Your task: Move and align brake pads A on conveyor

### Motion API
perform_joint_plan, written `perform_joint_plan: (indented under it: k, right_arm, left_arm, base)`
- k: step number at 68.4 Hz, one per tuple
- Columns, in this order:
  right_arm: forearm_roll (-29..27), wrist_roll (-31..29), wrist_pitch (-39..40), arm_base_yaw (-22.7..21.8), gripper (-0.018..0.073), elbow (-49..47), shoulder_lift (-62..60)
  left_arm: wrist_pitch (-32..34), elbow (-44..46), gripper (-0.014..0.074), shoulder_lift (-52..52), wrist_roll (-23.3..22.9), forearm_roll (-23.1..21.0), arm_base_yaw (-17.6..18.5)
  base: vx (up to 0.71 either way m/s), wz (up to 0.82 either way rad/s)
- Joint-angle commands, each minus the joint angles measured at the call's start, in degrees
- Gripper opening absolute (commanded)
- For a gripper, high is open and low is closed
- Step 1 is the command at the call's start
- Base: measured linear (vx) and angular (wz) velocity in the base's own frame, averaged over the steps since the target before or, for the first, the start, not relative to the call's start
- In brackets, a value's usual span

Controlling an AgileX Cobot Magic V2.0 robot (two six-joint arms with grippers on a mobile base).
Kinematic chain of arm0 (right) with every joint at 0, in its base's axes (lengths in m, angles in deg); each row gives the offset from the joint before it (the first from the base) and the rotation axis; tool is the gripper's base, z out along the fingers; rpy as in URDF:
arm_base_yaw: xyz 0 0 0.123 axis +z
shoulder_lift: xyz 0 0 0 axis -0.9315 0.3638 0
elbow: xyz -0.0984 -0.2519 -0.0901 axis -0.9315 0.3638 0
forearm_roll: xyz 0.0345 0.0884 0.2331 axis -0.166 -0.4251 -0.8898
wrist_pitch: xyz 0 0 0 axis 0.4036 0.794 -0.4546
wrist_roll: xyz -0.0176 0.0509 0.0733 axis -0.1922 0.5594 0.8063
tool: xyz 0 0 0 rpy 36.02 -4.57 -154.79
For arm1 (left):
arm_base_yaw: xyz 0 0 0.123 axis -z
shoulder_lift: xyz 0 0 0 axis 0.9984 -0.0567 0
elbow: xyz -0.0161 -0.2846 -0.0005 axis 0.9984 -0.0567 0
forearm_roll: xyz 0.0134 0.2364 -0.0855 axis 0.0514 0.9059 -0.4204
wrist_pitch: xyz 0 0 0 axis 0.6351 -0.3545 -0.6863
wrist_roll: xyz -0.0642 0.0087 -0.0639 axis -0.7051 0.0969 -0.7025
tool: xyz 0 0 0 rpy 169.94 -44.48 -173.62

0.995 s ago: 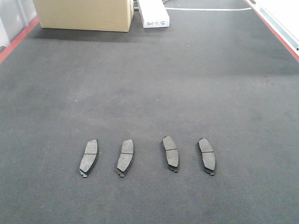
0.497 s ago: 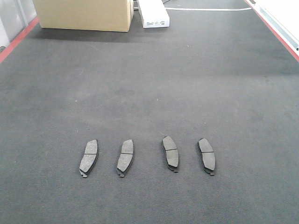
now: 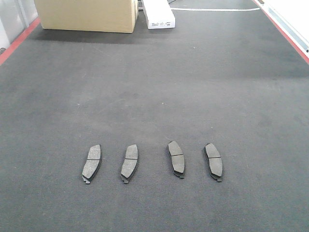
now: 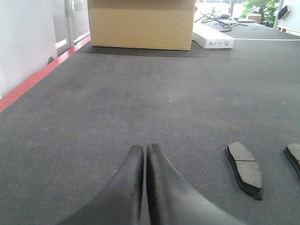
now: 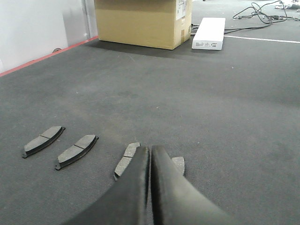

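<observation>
From my right wrist camera, the right end effector (image 5: 150, 154), its two black fingers pressed together on nothing, blocks part of the two nearer brake pads; I see only slivers of one (image 5: 125, 161) and less of the other (image 5: 178, 164). My left wrist view cuts one pad (image 4: 294, 155) off at the frame edge, and the left end effector (image 4: 146, 152) is likewise pinched flat and empty, low over the conveyor (image 3: 154, 87).

In the front view I see all four pads lying in a loose row on the belt, well apart from each other: far left (image 3: 91, 162), next (image 3: 129, 162), then (image 3: 175, 157) and rightmost (image 3: 213, 160). They are dark grey, gently curved oblongs with a thin cross groove and a darker backing edge. The belt looks rough and felt-like, with a red strip (image 3: 17, 42) along its side. A cardboard box (image 3: 87, 14) and a white box (image 3: 158, 14) sit at the far end.
</observation>
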Motion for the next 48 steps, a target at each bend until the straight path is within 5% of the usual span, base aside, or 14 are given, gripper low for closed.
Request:
perform_joint_plan:
  k: [1,26,39,48]
  right_arm:
    - [0.8,-0.4,4.1,-0.4,-0.0008,-1.4,0.6]
    - [1.0,-0.7,5.9,-0.4,-0.0008,-0.9,0.6]
    - [-2.8,-10.7,20.9,-1.1,-0.0008,7.6,-0.9]
    - [-8.8,-12.9,28.8,-7.8,-0.0008,13.9,-2.9]
  left_arm:
    - [4.4,0.5,-0.0006,0.8,0.0,-0.2,-0.2]
    - [4.4,0.5,-0.0006,0.8,0.0,-0.2,-0.2]
    - [4.4,0.5,-0.0006,0.8,0.0,-0.2,-0.2]
    - [4.4,0.5,-0.0006,0.8,0.0,-0.2,-0.2]
  base:
    - [0.0,0.0]
    - [0.0,0.0]
    - [0.0,0.0]
    - [0.0,0.0]
